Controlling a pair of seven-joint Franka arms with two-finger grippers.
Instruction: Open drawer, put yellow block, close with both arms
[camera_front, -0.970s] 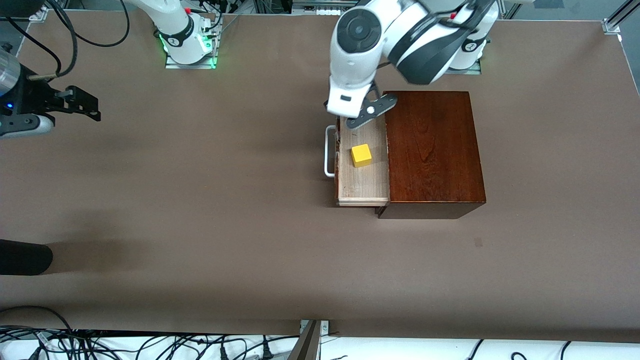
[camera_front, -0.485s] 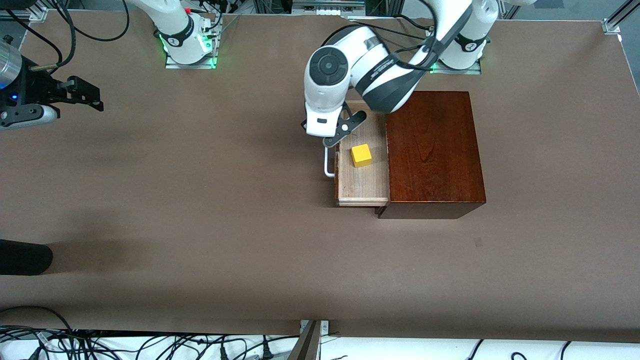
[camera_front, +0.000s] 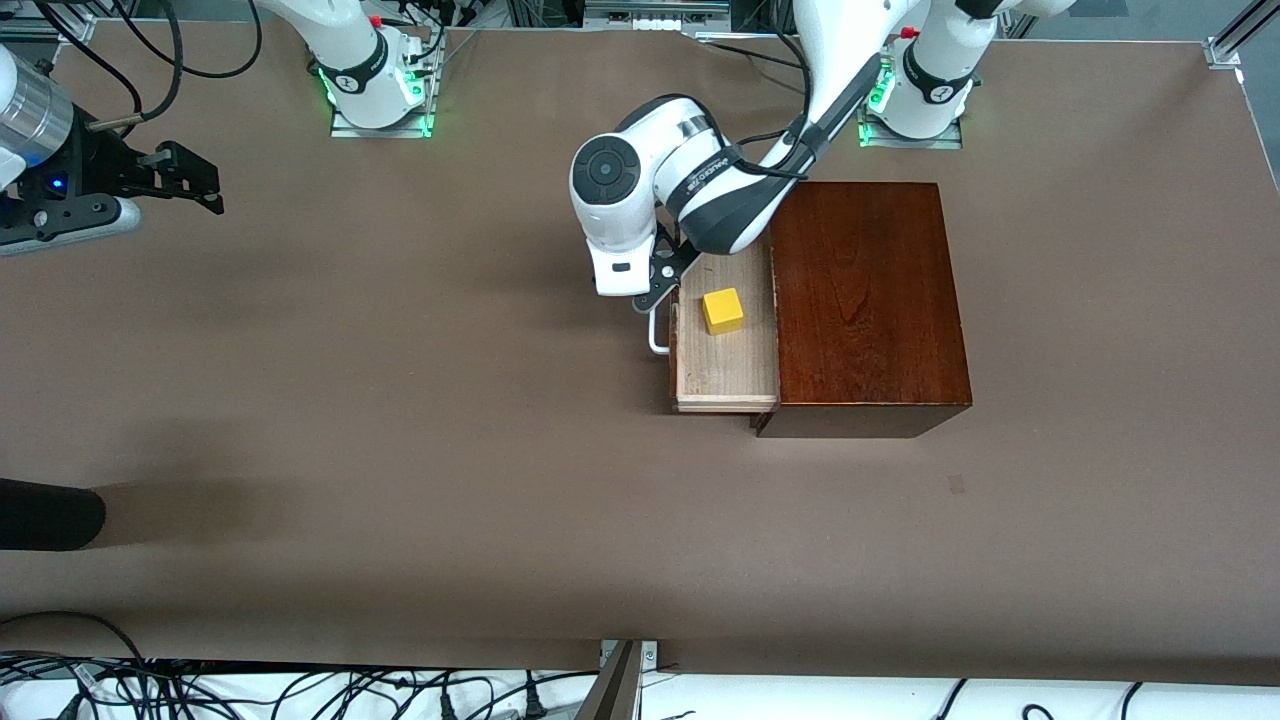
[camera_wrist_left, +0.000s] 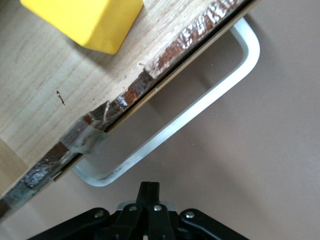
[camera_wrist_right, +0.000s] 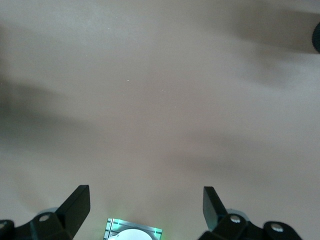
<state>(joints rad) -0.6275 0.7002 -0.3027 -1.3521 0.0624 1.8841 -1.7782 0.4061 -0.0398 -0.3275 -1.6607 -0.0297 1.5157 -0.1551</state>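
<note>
Left gripper, fingers pinched together, sits by the white U-shaped bar handle of the pale wood drawer, small yellow cube inside. Off-centre push might jam it. Right gripper waits spread wide.

The left arm has small white letters on its dark band, too small to read. No other words show.

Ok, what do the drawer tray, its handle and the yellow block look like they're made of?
The drawer tray looks like pale unfinished wood: visible grain, and its dark-stained front edge is chipped. The handle looks like white-painted or light metal bar, smooth with a slight sheen. The yellow block has plain matte faces; painted wood or plastic, hard to tell which.
</note>
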